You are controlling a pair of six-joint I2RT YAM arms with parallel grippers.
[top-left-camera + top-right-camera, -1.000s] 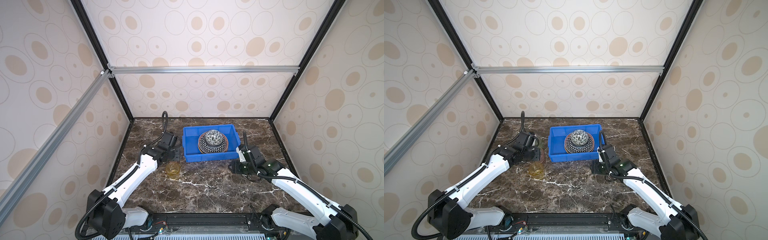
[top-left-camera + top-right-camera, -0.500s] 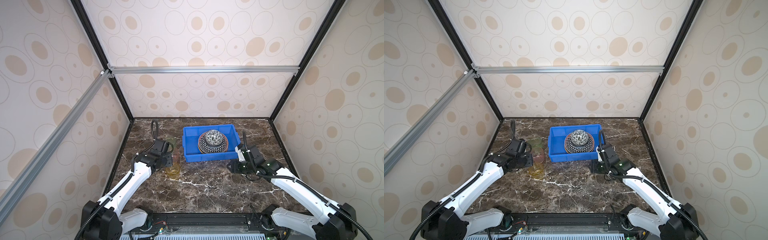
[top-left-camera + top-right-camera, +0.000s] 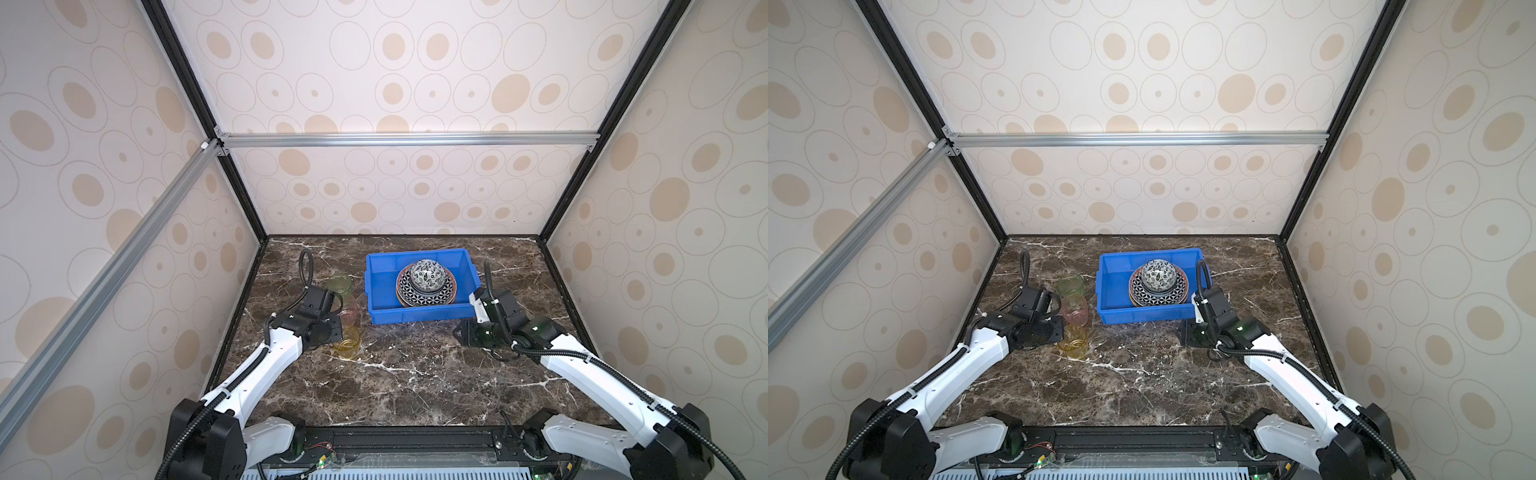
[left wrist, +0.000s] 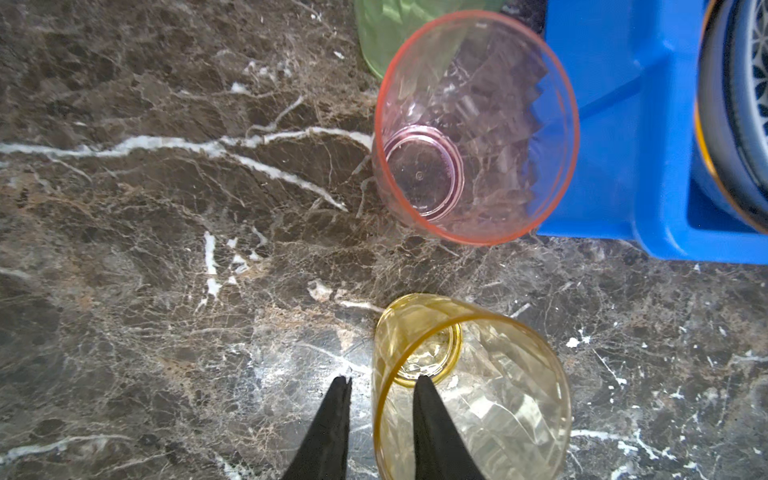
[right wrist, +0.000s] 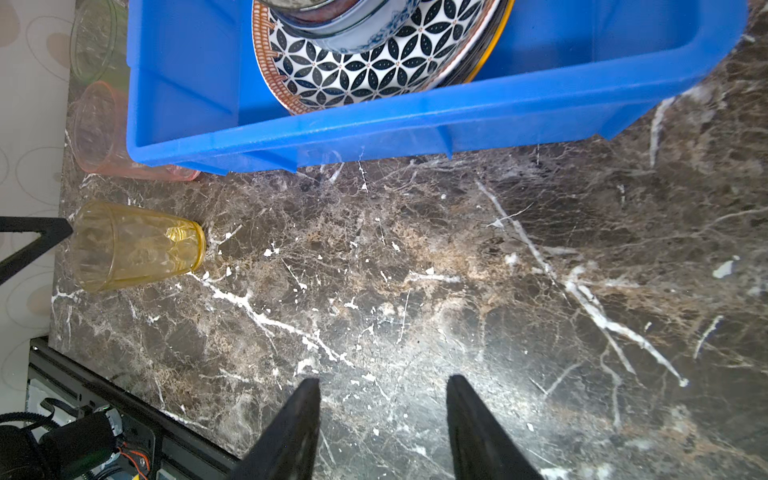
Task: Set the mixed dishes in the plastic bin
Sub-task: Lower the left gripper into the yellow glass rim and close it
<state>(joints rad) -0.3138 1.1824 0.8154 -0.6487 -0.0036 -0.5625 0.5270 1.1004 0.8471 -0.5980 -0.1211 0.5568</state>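
A blue plastic bin (image 3: 415, 313) (image 3: 1142, 313) holds stacked patterned plates (image 3: 428, 293) (image 5: 374, 62) with a black-white bowl (image 3: 428, 272) upside down on top. Left of the bin three translucent cups stand in a row: green (image 3: 338, 284), pink (image 3: 349, 313) (image 4: 473, 124) and yellow (image 3: 347, 345) (image 4: 469, 386). My left gripper (image 4: 384, 380) (image 3: 337, 337) is open at the yellow cup's rim, one finger outside the wall and one inside, neither visibly pressing it. My right gripper (image 5: 383, 379) (image 3: 459, 332) hovers open and empty over the marble, near the bin's front right corner.
The dark marble table (image 3: 415, 374) is enclosed by patterned walls at left, back and right. The pink cup stands close against the bin's left wall (image 4: 623, 124). A black rail with wiring (image 5: 83, 440) runs along the table's front edge.
My left arm has drawn back from beside the bin toward the front and brought its gripper to the yellow cup's rim. The right arm and the dishes have stayed put.
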